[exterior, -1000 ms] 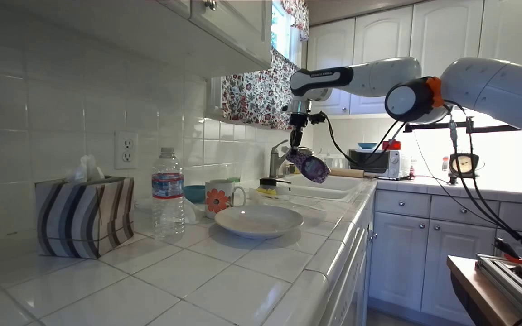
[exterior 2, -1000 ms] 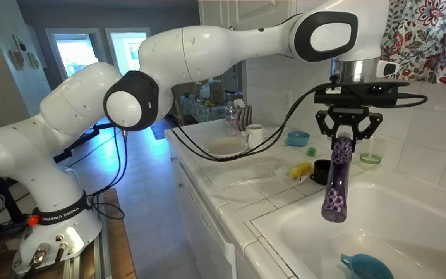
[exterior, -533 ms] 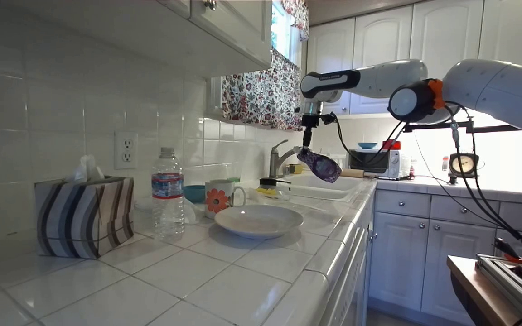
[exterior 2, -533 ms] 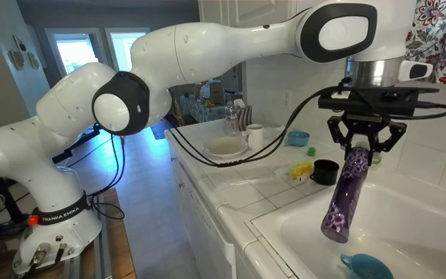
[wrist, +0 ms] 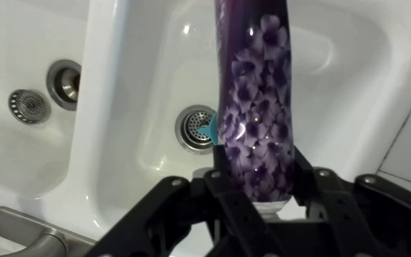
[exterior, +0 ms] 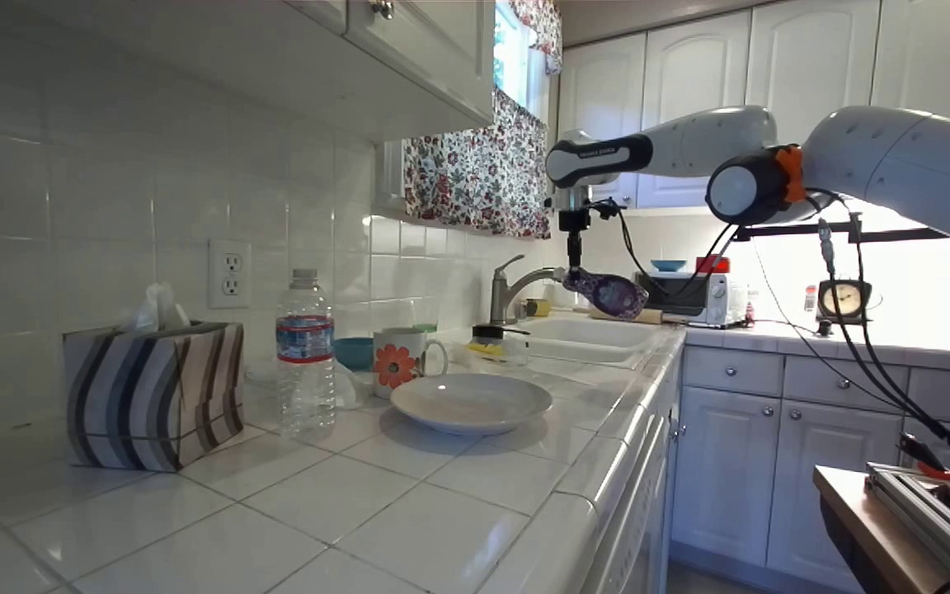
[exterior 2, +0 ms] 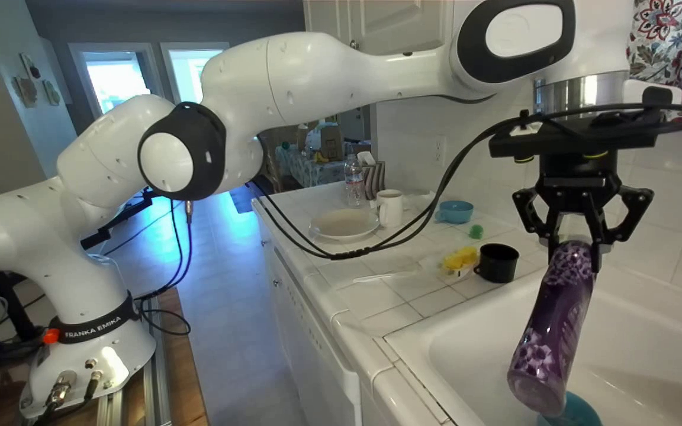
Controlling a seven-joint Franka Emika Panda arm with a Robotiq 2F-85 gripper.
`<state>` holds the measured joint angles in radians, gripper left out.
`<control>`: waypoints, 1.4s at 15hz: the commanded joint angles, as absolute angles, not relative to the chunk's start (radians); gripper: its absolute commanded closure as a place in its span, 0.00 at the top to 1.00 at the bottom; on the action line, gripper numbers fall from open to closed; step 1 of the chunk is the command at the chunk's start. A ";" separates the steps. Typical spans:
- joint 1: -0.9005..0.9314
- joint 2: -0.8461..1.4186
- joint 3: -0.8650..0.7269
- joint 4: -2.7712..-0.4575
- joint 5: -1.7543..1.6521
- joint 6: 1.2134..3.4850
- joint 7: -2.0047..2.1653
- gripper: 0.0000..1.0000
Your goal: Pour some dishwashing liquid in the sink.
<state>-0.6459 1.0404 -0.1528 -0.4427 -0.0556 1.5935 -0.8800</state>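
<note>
one long tiled counter [exterior 2: 376, 305], below the jaws and spread out to their left in an exterior view. above the jaws, bearing them: a bent white arm [exterior 2: 305, 77]. under the jaws, in the wrist view: a pale double sink [wrist: 155, 89]. near the jaws, on the wall side of the sink: a curved faucet [exterior: 500, 293]. well away from the jaws, on the counter: a shallow white plate [exterior: 471, 404]. at the arm's end, pointing down: a black gripper [exterior 2: 575, 254], jaws drawn in, pinching the purple bottle of dishwashing liquid [exterior 2: 554, 331] near its pale cap [wrist: 269, 206]; over the sink, tilted, base lower than cap in both exterior views, contact with the faucet hard to tell. far from the jaws, past the plate: a clear water bottle [exterior: 304, 384], upright, beside a striped tissue box [exterior: 153, 396]. also far from the jaws, near the plate: a flowered mug [exterior: 401, 363]. closer to the jaws, by the sink's edge: a black cup [exterior 2: 498, 263]. below the jaws, in the sink: a blue cup [exterior 2: 581, 408], partly hidden by the bottle. off to one side of the jaws, in the sink's other half: a metal strainer [wrist: 29, 107], loose beside a drain [wrist: 62, 85].
</note>
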 commanded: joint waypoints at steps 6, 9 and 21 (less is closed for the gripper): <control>-0.535 1.040 -0.269 -0.447 -0.274 1.520 -0.906 0.18; -0.512 1.050 -0.284 -0.436 -0.308 1.481 -0.931 0.18; -0.473 1.072 -0.324 -0.448 -0.410 1.332 -1.193 0.18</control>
